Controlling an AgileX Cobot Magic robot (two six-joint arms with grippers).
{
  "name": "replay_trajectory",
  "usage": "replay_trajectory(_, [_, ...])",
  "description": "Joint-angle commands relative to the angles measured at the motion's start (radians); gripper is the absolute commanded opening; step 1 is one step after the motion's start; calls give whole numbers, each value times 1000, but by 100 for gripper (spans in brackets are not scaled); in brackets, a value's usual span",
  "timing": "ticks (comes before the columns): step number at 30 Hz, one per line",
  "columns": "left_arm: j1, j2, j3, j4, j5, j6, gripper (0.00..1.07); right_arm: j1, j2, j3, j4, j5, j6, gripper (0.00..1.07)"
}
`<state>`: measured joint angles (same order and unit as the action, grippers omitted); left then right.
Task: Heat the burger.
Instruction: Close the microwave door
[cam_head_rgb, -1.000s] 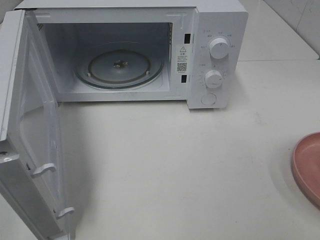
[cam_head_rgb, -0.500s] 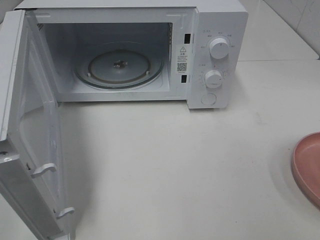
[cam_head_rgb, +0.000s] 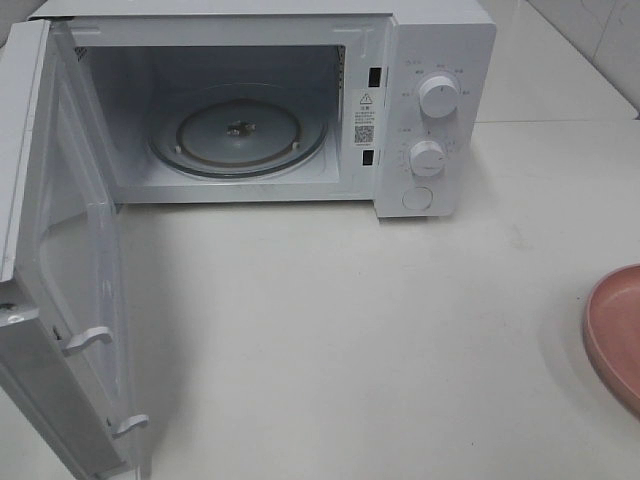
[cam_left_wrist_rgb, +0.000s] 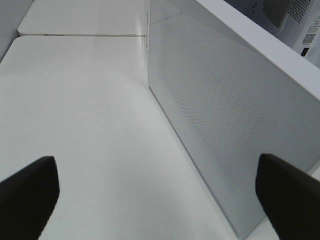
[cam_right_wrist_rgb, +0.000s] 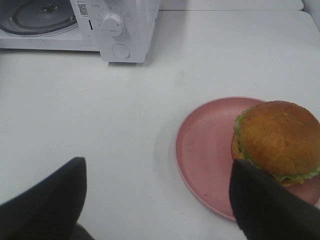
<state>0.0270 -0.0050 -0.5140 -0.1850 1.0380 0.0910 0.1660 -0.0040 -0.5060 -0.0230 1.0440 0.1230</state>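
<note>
Beside the open microwave (cam_head_rgb: 270, 110), well to its right, the burger (cam_right_wrist_rgb: 277, 140) sits on a pink plate (cam_right_wrist_rgb: 205, 150); both grippers, left (cam_left_wrist_rgb: 155, 192) and right (cam_right_wrist_rgb: 157, 200), stand spread apart, holding nothing.

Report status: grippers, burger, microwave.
Left gripper open beside door. Right gripper open above plate. Burger on plate, ungrasped. Microwave open, turntable bare, path clear.

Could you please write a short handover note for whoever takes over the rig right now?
Left gripper: open, empty, beside the microwave door.
Right gripper: open, empty, above the table near the pink plate.
Burger: on the plate, toward one rim, untouched.
Microwave: door wide open, glass turntable empty.
Done: door open.
Left: put the burger inside, shut the door, set the knobs.
</note>
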Motion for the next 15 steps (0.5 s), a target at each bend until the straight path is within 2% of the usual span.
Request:
replay_trajectory(1, [5,-8,-1,-4,-10,-3,100,-7,-27,0,-1,-5,-19,76])
replay_trajectory(15, [5,-8,-1,-4,-10,-3,100,-7,-27,0,-1,-5,-19,76])
